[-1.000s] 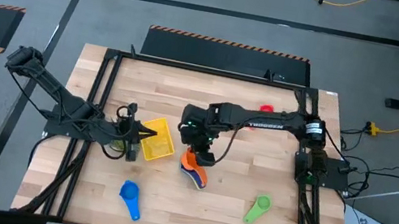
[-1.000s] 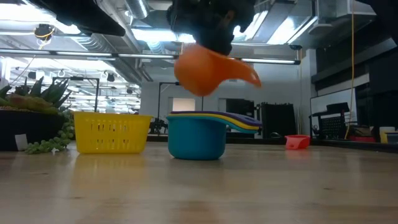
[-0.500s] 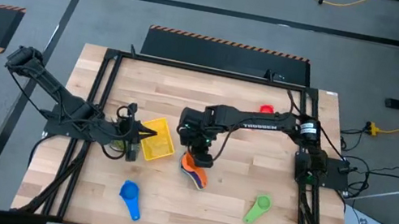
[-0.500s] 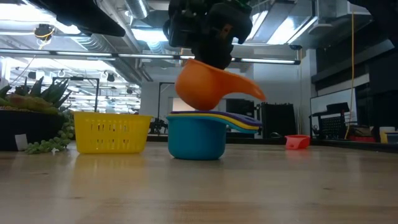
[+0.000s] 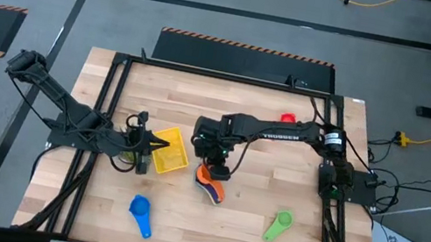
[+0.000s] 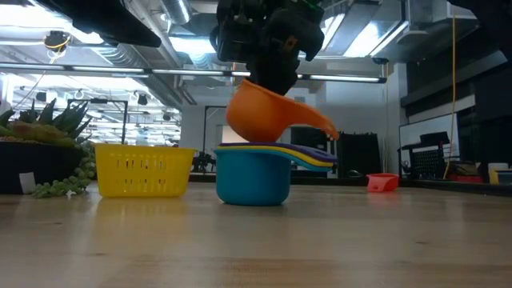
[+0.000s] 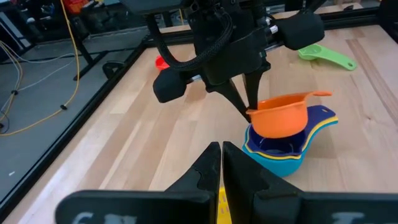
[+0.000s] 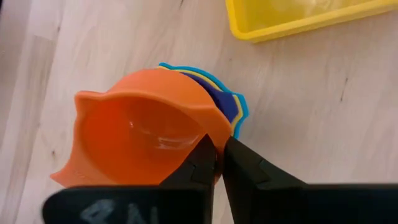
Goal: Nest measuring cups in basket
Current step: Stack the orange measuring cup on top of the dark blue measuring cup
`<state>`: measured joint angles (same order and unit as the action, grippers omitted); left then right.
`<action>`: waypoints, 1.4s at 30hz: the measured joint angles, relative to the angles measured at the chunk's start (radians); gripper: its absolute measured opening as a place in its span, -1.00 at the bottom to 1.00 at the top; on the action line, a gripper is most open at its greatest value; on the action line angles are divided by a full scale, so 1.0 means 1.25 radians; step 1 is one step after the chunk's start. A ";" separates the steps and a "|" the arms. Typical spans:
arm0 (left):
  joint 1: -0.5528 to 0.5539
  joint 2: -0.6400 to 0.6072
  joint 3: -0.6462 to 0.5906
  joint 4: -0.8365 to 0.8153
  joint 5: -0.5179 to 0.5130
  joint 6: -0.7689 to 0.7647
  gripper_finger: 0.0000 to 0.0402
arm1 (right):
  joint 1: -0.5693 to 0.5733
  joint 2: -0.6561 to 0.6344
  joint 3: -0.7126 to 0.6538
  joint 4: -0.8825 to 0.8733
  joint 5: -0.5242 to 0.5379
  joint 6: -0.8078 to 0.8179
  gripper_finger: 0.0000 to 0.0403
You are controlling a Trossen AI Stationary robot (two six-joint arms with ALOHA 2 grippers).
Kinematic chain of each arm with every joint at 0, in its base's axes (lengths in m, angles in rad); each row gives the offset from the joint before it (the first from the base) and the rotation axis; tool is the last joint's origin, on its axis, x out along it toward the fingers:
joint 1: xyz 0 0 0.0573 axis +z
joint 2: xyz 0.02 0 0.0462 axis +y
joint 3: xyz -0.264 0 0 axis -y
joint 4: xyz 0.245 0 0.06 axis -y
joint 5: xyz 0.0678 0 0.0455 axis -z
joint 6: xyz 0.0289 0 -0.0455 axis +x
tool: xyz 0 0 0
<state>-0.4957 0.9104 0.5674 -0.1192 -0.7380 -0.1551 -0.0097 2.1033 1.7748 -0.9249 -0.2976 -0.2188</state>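
Orange cup (image 6: 268, 112) lower than second ago, now tilted just above stack.
High view: right gripper (image 5: 209, 166) pinching orange cup rim over nested stack (image 5: 213, 189) near table (image 5: 242, 224) centre; basket (image 5: 168, 150) beside, left gripper (image 5: 144, 139) shut, empty, at basket edge; open wood around green cup (image 5: 277, 225), blue cup (image 5: 140, 214).
Low view: red cup (image 6: 382, 182) far right; plant (image 6: 44, 152) left, room behind
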 joint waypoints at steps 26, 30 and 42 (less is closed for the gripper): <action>0.000 0.000 0.000 0.000 0.000 0.000 -0.95 | 0.000 0.000 0.000 0.002 0.000 0.003 -0.76; 0.000 0.000 0.000 0.000 0.000 0.000 -0.95 | 0.002 0.000 0.000 0.002 0.000 0.012 -0.76; 0.000 0.000 0.000 0.000 0.000 0.000 -0.95 | 0.002 0.000 0.000 -0.012 0.000 0.031 -0.76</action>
<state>-0.4957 0.9104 0.5674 -0.1188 -0.7380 -0.1547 -0.0078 2.1033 1.7748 -0.9402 -0.2981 -0.1800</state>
